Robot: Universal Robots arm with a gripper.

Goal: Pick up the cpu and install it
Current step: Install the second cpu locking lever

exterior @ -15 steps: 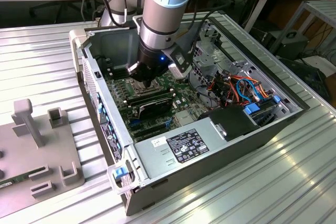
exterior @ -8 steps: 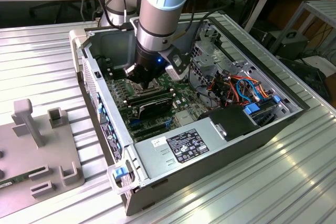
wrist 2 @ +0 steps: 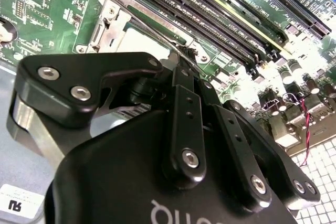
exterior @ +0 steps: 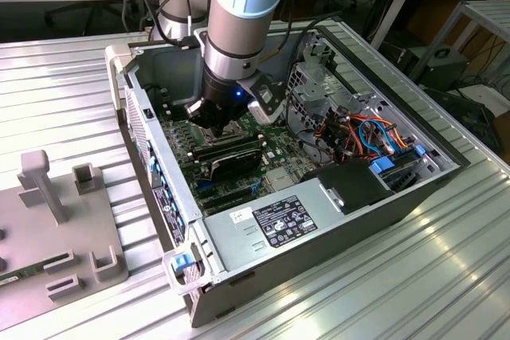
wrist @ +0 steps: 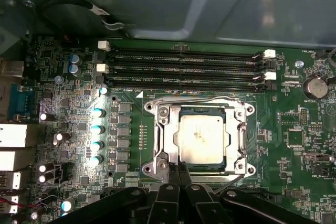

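The cpu (wrist: 202,140), a flat silver-grey square, lies seated in the motherboard socket, inside the socket's metal frame (wrist: 163,140). In the second wrist view its pale top (wrist 2: 144,40) shows just past my black fingers. My gripper (wrist: 181,170) is low over the board at the frame's edge, beside the cpu and not over it. The gripper is shut, with its two fingertips together and nothing between them. In the exterior view the gripper (exterior: 213,121) reaches down into the open computer case (exterior: 159,197) over the green motherboard (exterior: 275,161).
Long black memory slots (wrist: 186,66) run beside the socket. Capacitors (wrist: 97,129) stand on the socket's other flank. The case holds a grey power supply (exterior: 279,224) and orange and blue cables (exterior: 370,137). A grey fixture (exterior: 56,228) sits at the exterior view's left.
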